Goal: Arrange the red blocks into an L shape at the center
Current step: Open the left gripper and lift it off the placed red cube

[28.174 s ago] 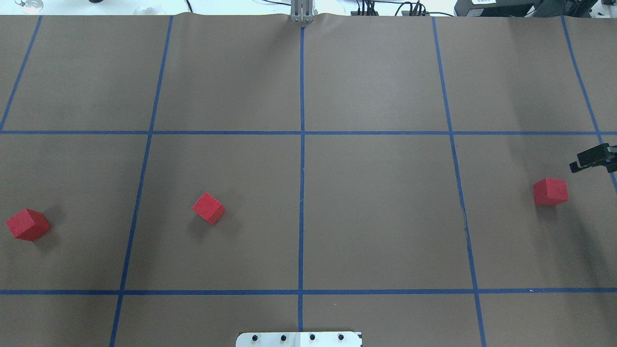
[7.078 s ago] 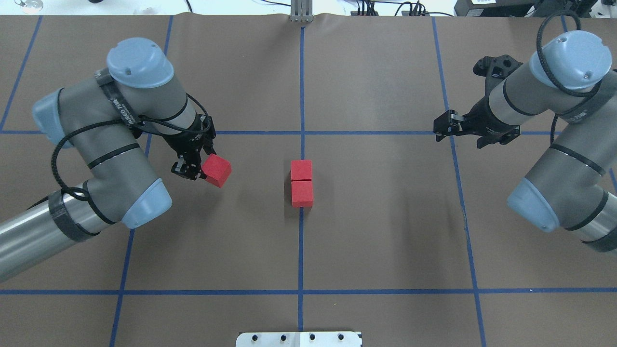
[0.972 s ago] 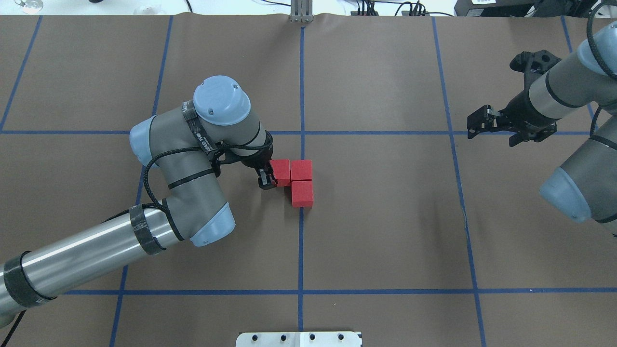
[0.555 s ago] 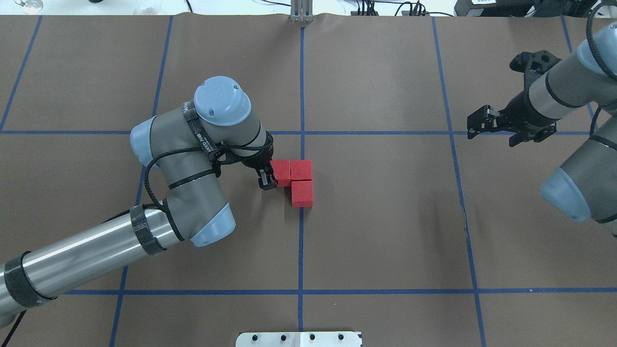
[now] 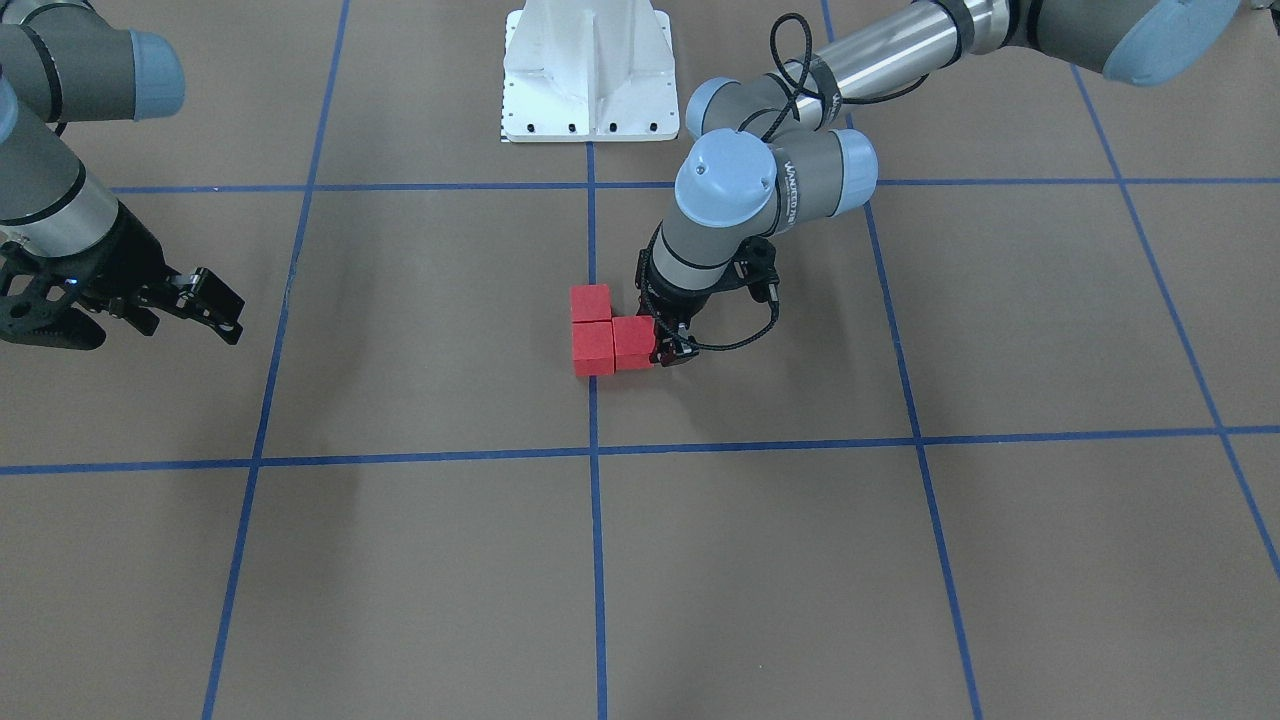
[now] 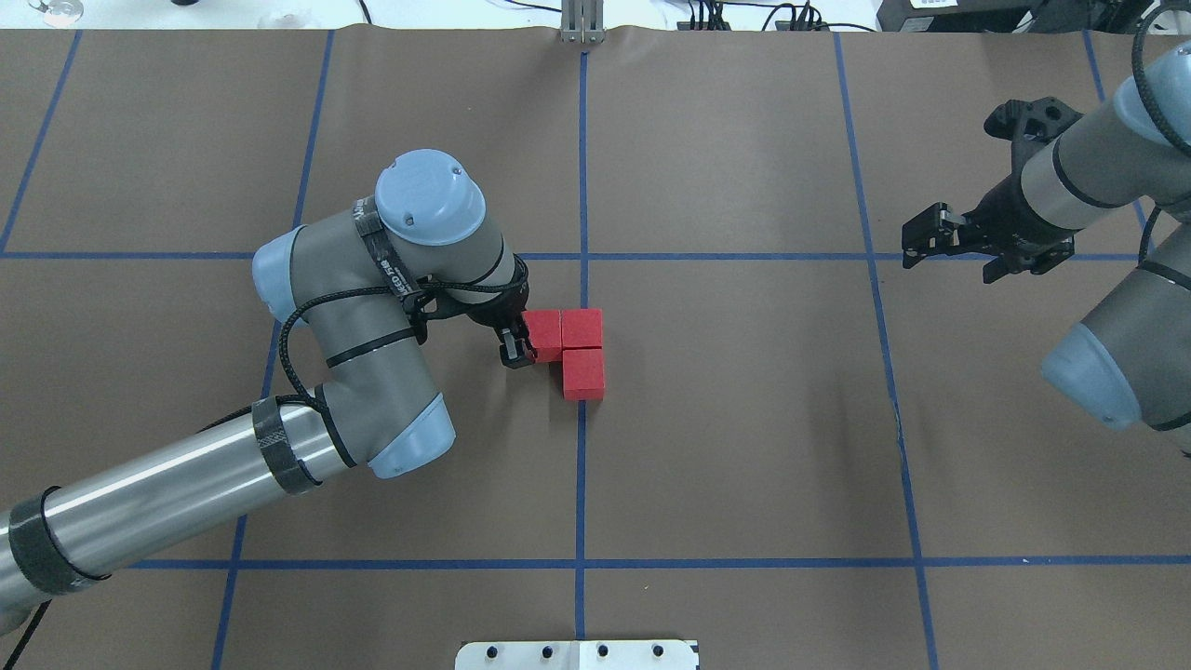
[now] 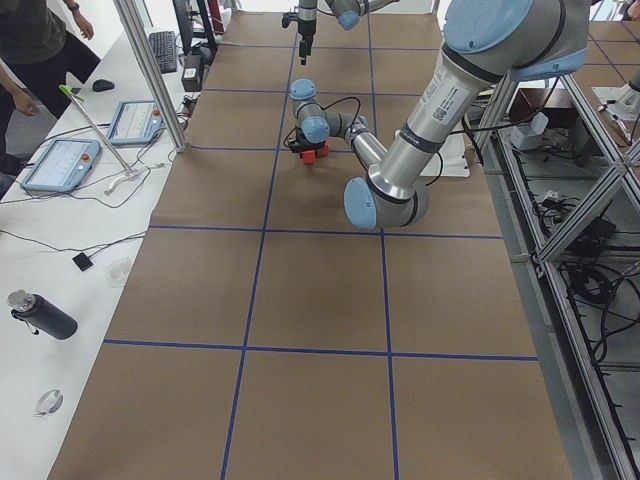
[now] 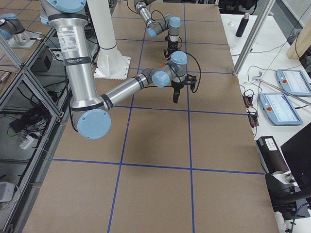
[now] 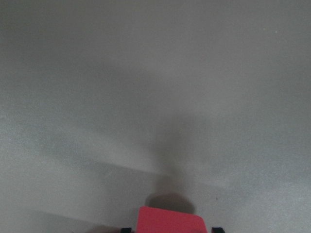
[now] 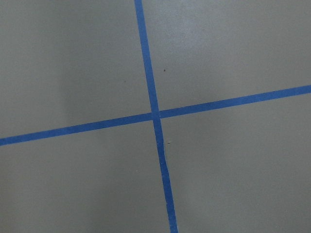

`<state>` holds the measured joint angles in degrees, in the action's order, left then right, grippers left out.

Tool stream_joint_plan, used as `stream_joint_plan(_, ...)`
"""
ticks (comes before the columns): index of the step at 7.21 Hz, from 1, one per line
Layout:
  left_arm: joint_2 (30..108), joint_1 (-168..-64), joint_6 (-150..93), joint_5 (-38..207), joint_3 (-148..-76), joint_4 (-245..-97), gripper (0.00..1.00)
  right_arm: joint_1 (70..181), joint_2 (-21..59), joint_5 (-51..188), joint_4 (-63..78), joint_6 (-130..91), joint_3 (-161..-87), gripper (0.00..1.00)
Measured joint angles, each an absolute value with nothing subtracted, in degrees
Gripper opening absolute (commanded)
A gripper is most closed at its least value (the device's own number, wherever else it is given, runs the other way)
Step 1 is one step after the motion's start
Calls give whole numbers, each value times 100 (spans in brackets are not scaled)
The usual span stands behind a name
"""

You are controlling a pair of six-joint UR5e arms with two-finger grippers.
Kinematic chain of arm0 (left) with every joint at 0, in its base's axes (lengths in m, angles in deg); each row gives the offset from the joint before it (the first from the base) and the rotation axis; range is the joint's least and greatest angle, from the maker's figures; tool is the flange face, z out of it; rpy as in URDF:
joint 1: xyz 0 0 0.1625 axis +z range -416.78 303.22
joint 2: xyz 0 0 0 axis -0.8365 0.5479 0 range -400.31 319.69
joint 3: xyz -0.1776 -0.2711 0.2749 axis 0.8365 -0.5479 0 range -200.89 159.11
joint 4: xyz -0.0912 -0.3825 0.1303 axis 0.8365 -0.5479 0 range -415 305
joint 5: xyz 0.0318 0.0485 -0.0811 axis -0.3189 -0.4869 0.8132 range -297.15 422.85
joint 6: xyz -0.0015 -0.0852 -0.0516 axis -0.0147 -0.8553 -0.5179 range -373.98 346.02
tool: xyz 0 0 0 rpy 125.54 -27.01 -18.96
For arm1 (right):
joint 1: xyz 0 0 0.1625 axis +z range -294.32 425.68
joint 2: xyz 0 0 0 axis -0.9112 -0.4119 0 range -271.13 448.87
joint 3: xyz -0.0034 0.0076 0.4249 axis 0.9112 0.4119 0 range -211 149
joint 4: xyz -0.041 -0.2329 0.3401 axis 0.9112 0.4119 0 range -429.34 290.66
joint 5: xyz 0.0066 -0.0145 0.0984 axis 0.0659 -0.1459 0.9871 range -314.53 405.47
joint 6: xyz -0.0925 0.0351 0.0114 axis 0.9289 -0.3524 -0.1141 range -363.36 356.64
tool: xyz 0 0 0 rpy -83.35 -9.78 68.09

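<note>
Seen from across the desk, the three red blocks lie pushed together in an L at its centre. Two of them sit on the middle blue tape line, and the held block sits on the right of the nearer one. The left fingers are closed on the held block. Far off at the left edge, the right fingers hang apart and hold nothing. The white base plate stands at the far side. From overhead, the red blocks show the same L, with the held block on the left and touching the far block. The left fingers are on it, and the right fingers are spread over a tape line well to the right. From the left end of the desk, the red blocks are a small patch under the near arm's wrist. A person stands at the far left by two tablets. From the right end, the right fingers point down above the desk, and the blocks are too small to make out. The left wrist camera shows the held block at the bottom edge between two dark fingertips. The right wrist camera shows only a crossing of tape lines.
</note>
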<state>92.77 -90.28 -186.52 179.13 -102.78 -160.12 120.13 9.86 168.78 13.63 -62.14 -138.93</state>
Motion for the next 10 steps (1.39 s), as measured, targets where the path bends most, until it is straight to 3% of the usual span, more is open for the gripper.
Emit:
stream_joint_plan(1,9277,-9024,-18651,17911,-10272,-16014,66,12013,986,16878,1363,-6212,-13894,100)
stream_joint_plan(2,9276,-9008,-18651,17885,-10261,-16030,100,12013,986,16878,1363,-6211,-13897,100)
stream_joint_plan(8,9280,-8967,-18669,17821,-10287,-16078,100,12009,991,16878,1363,-6215,-13900,100)
stream_joint_plan(10,8950,-8997,-18617,17953,-10729,-16058,100,12008,994,16878,1362,-6220,-13910,100)
